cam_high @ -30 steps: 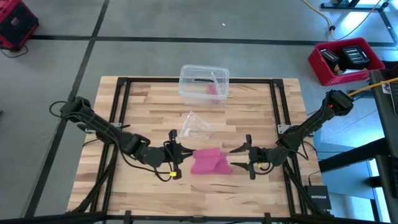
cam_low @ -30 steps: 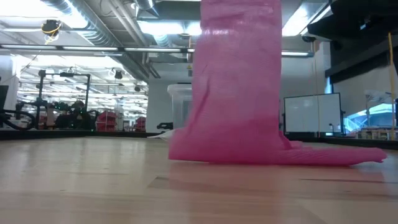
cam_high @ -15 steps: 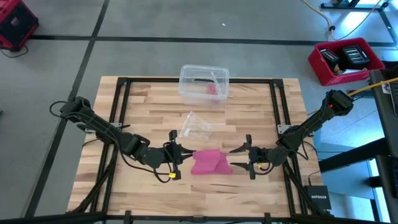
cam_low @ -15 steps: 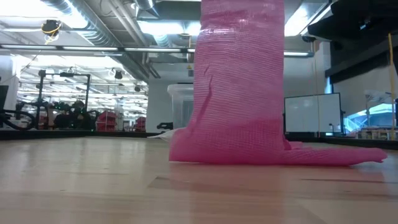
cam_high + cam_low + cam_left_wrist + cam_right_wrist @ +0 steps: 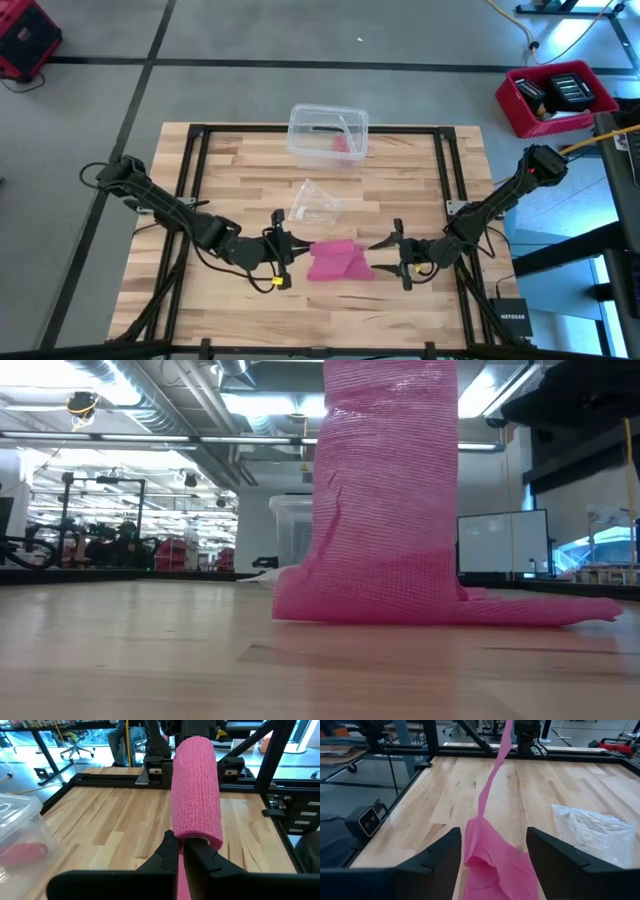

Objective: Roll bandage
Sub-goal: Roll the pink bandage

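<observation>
**Bandage pinched at one end, roll well under way**

Here the left end effector (image 5: 283,249) is clamped on one end of the bandage (image 5: 338,261), which lies near the middle of the surface (image 5: 230,170) between both arms. The right end effector (image 5: 392,256) stands wide at the crumpled far end, holding nothing. The strip hangs from the raised roll down to the table, its tail lying folded there. Rolling looks well along; next, I judge, the right must take the loose end and tension it.

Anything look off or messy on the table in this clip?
The bandage is not a neat strip: one end is pinched in the shut left gripper, and the rest is a thick roll with a loose strip hanging down to the table.
</observation>
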